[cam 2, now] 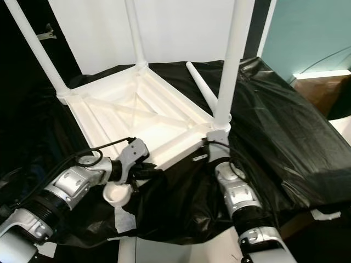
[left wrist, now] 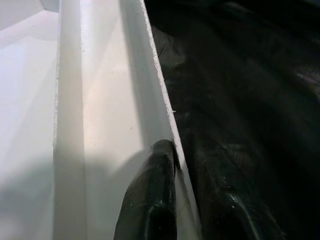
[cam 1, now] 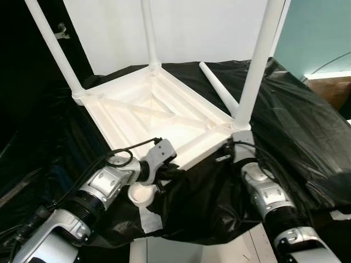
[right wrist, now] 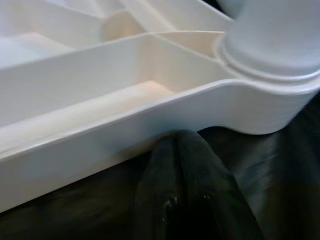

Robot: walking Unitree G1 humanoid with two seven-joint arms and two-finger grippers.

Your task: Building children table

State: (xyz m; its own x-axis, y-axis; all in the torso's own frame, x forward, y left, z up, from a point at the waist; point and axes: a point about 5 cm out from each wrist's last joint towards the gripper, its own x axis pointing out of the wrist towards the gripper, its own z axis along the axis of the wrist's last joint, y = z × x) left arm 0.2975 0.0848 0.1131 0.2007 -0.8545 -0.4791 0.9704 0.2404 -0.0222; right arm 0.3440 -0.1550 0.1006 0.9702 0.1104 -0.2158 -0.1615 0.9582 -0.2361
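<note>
A white children's table [cam 1: 137, 112] lies upside down on a black plastic sheet [cam 1: 296, 126]. Three white legs stand in its corners: far left [cam 1: 55, 46], far middle [cam 1: 149, 33] and near right [cam 1: 258, 60]. The near corner's round socket [cam 1: 141, 193] holds no leg. A loose fourth leg [cam 1: 219, 87] lies on the sheet beside the table. My left gripper [cam 1: 173, 167] straddles the near rim [left wrist: 165, 115], one finger [left wrist: 150, 200] inside and one outside. My right gripper [cam 1: 233, 145] is shut, its tips [right wrist: 185, 150] against the rim's outer wall by the near-right leg socket [right wrist: 270, 55].
The black sheet hangs in folds over the front edge, with a strip of white tape [cam 1: 151, 222] on it. A white wall [cam 1: 192, 27] stands behind and brown floor shows at the far right. White panels lie below the edge.
</note>
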